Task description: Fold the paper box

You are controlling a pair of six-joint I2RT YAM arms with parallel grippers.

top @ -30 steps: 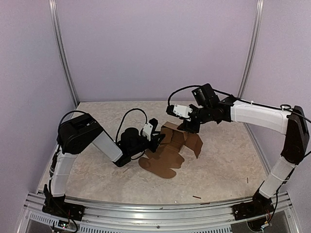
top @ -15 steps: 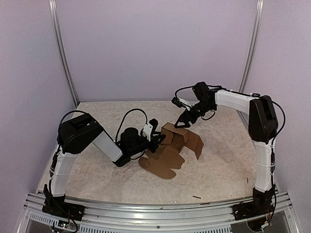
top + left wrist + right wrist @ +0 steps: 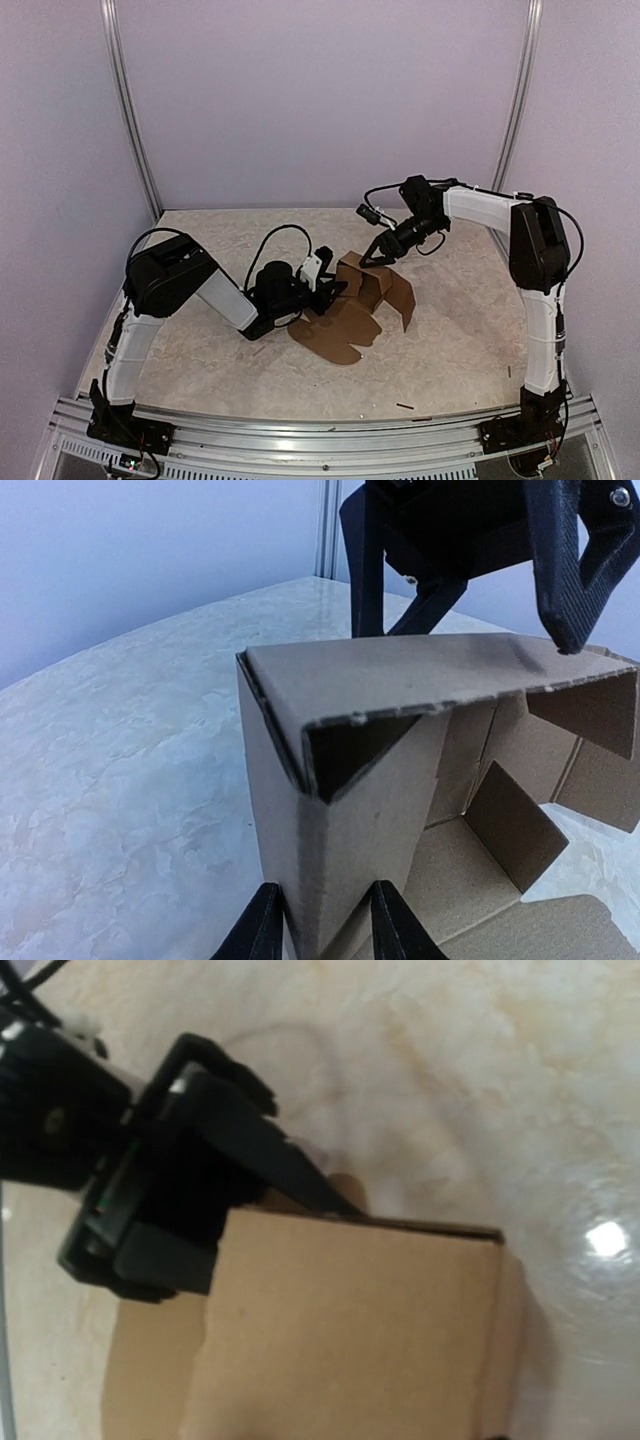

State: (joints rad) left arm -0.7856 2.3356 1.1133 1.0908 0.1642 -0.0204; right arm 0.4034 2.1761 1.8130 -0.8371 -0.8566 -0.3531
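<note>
The paper box (image 3: 365, 290) of plain brown cardboard stands half folded in the middle of the table, its rounded flaps (image 3: 330, 340) lying flat toward the front. My left gripper (image 3: 328, 287) is part open around the box's upright near-left corner wall; in the left wrist view the corner (image 3: 340, 820) sits between my fingertips (image 3: 265, 930). My right gripper (image 3: 378, 256) is open at the box's far top edge, and one spread finger (image 3: 562, 570) touches the folded-over top panel (image 3: 400, 675). The right wrist view shows the panel (image 3: 350, 1320) and the left gripper (image 3: 150, 1190); its own fingers are hidden.
Small dark scraps lie near the front (image 3: 404, 406) and at the right (image 3: 508, 371). A metal rail (image 3: 300, 430) runs along the near edge. Lilac walls close in the table on three sides.
My right arm lowered and turned its gripper at the box's far top edge. The left gripper lowered slightly, still at the box.
</note>
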